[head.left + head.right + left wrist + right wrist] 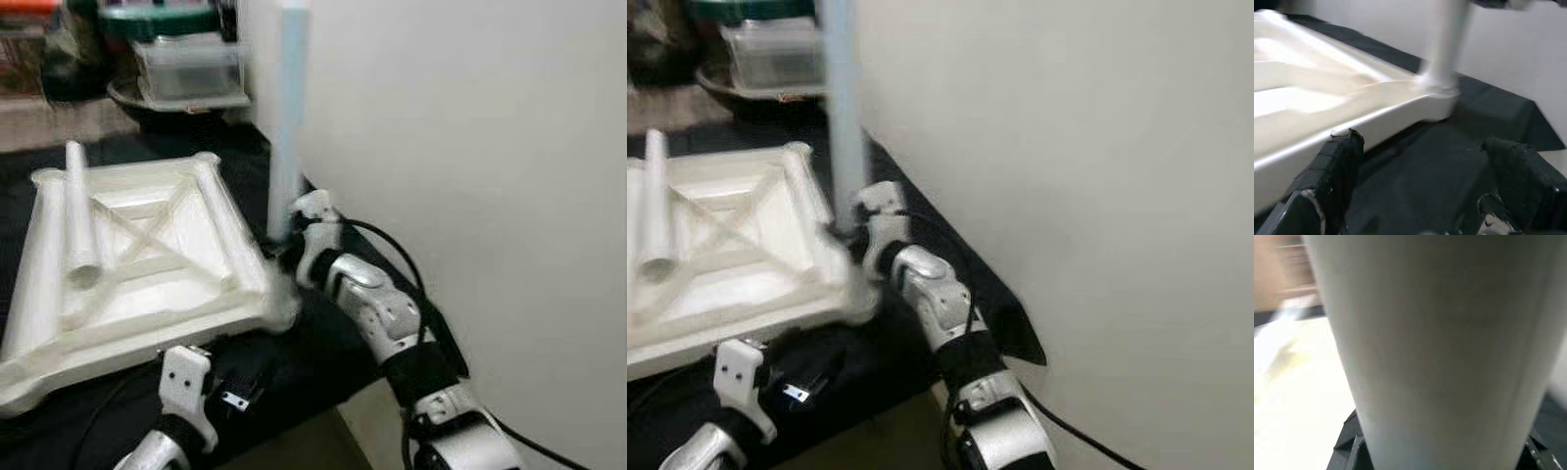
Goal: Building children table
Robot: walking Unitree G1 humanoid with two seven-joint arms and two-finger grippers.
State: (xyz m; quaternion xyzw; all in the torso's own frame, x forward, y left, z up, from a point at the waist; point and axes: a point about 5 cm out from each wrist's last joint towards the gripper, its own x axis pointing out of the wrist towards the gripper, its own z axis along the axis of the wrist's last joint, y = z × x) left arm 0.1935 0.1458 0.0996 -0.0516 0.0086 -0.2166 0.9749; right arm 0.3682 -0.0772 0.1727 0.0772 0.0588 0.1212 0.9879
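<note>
A white plastic table top [147, 259] lies upside down on a black cloth, its cross-ribbed underside up. A loose white leg [78, 211] rests across its left part. At the near right corner a pale blue-white table leg [289, 117] stands upright. My right gripper [284, 240] is shut on the base of that leg; the leg [1440, 347] crowds the right wrist view. My left gripper [1420, 191] hovers open over the black cloth by the top's near edge [1352, 132], its fingers [1337, 166] wide apart with nothing between them.
A white wall [470, 147] rises close on the right. Behind the table top stand a clear plastic box [191, 64] and a dark bowl-shaped item [167, 103]. The black cloth [294, 362] ends at an edge near my right arm.
</note>
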